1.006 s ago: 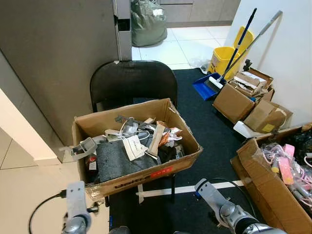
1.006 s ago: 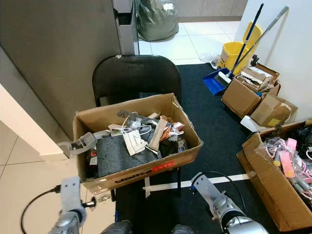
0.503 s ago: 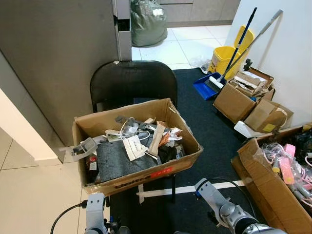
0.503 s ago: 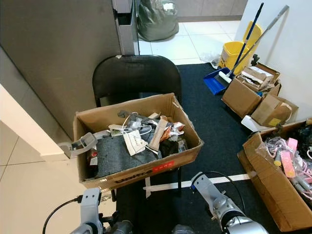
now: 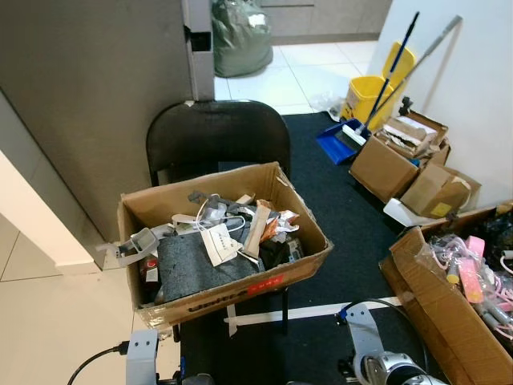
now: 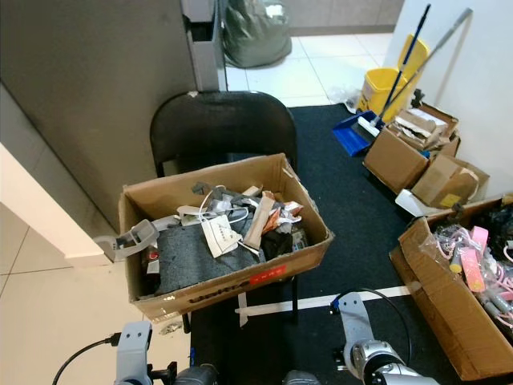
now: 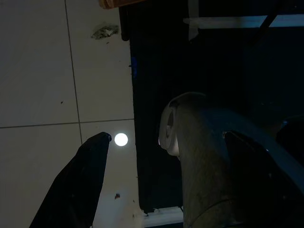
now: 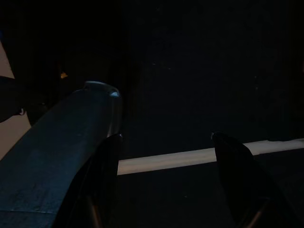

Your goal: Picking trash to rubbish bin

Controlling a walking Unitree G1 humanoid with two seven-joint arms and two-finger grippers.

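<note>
Cardboard box (image 5: 240, 293) of trash on black chair (image 5: 216, 136); left claw (image 7: 166, 156) and right claw (image 8: 166, 152) spread, seemingly empty.

A black chair (image 5: 216, 136) stands by a grey wall (image 5: 88, 88). Far right, a yellow mop bucket (image 5: 370, 95) and blue dustpan (image 5: 335, 143) sit near small boxes (image 5: 393, 164) on dark carpet (image 5: 337, 208).
</note>
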